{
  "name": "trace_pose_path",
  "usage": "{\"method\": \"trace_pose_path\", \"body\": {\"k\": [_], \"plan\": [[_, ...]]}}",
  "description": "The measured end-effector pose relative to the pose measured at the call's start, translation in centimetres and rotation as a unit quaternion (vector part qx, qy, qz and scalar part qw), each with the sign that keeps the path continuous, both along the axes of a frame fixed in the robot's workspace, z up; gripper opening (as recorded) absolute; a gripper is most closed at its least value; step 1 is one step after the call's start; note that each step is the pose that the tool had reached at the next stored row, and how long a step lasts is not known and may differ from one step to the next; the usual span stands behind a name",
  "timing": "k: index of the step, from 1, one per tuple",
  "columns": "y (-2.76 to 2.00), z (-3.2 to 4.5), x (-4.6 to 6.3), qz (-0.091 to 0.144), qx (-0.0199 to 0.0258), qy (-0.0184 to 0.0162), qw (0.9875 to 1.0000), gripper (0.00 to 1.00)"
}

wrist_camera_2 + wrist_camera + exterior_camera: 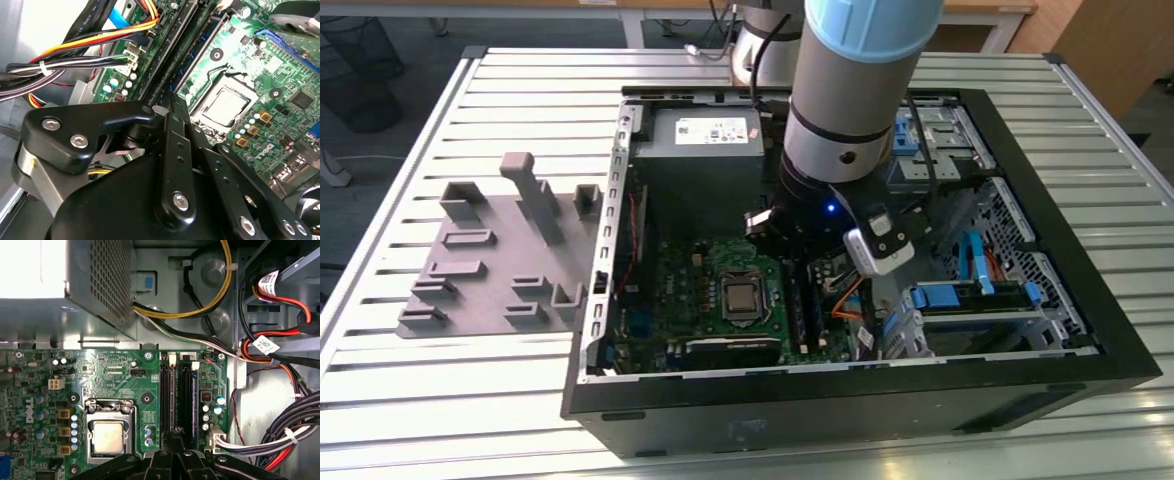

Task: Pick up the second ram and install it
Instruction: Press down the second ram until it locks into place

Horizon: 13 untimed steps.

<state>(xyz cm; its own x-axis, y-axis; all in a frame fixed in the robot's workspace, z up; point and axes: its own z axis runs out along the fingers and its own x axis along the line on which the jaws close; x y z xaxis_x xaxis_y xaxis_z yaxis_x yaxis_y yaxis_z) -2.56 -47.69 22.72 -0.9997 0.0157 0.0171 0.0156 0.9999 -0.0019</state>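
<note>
Hanging low inside the open black computer case [1067, 330] on the slatted table [454, 420], the arm has the gripper [175, 435] right over the memory slots of the green motherboard [680, 300]. The grey power supply [700, 150] sits at the far end of the case. The grey holder block [494, 250] stands outside, on the exterior view's left.

Progress: looks late in the task. The pick-up seems done. The second ram [186, 400] shows as a thin bluish strip lying along one of the long black slots, beside the CPU socket [107, 435]. In both wrist views the fingers are pinched together with no gap between them, tips at the near end of that strip. From these angles it is hard to say whether they press on its edge or sit just above it, or whether the slot latches have caught. So seating is likely what is left.

Writing: a white printed label [716, 130] on the power supply, white tags [266, 345] on the red and black cables, and pale lettering on the board. None of it is transcribed here.
</note>
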Motion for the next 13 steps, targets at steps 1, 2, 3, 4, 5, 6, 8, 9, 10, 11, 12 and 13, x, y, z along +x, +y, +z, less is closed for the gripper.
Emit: {"method": "trace_pose_path", "body": {"k": [1,2,3,4,5,6,8,9,10,11,12,13], "plan": [[0.00,-0.10,0.01,0.000,0.0000,0.0000,1.0000,0.11],[0.00,-0.19,0.02,0.000,0.0000,0.0000,1.0000,0.11],[0.00,-0.26,0.03,0.000,0.0000,0.0000,1.0000,0.11],[0.00,-0.31,0.03,0.000,0.0000,0.0000,1.0000,0.11],[0.00,-0.35,0.04,0.000,-0.0001,0.0000,1.0000,0.11],[0.00,-0.41,0.04,0.000,0.0000,0.0000,1.0000,0.11],[0.00,-0.52,0.05,0.000,0.0000,0.0000,1.0000,0.11],[0.00,-0.59,0.06,0.000,-0.0001,0.0000,1.0000,0.11],[-0.01,-0.65,0.06,0.000,-0.0003,0.0001,1.0000,0.11],[-0.01,-0.72,0.06,0.000,-0.0006,0.0002,1.0000,0.11],[-0.01,-0.80,0.07,0.000,-0.0006,0.0002,1.0000,0.11],[-0.01,-0.88,0.07,0.000,-0.0005,0.0002,1.0000,0.11]]}}
